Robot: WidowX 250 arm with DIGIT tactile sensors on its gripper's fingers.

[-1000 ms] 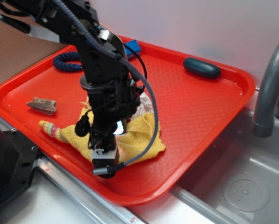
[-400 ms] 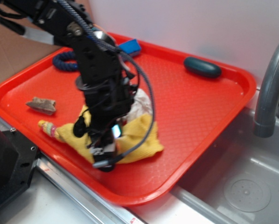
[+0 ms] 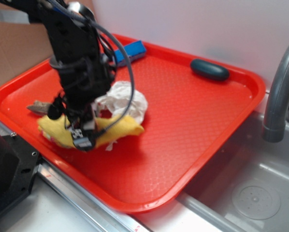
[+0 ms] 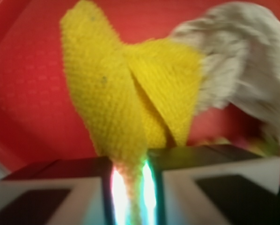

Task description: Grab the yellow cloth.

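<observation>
The yellow cloth (image 3: pixel 116 127) hangs bunched from my gripper (image 3: pixel 82 140) near the front left of the red tray (image 3: pixel 193 121). In the wrist view the yellow cloth (image 4: pixel 130 103) fans out from between my fingers (image 4: pixel 74 187), and my gripper (image 4: pixel 130 192) is shut on a pinched fold of it. A crumpled white tissue (image 3: pixel 125 99) lies right behind the cloth, touching it; the white tissue (image 4: pixel 233 61) fills the upper right of the wrist view.
A teal oval object (image 3: pixel 209 69) lies at the tray's far right. A blue block (image 3: pixel 130 50) sits at the far edge. A small grey-brown scrap (image 3: pixel 38 106) lies left of the arm. A grey faucet (image 3: pixel 280 92) and sink (image 3: pixel 251 193) stand to the right.
My gripper has moved slightly left and up, and has gone from open to closed on the cloth. The white tissue is now uncovered; the braided rope no longer shows.
</observation>
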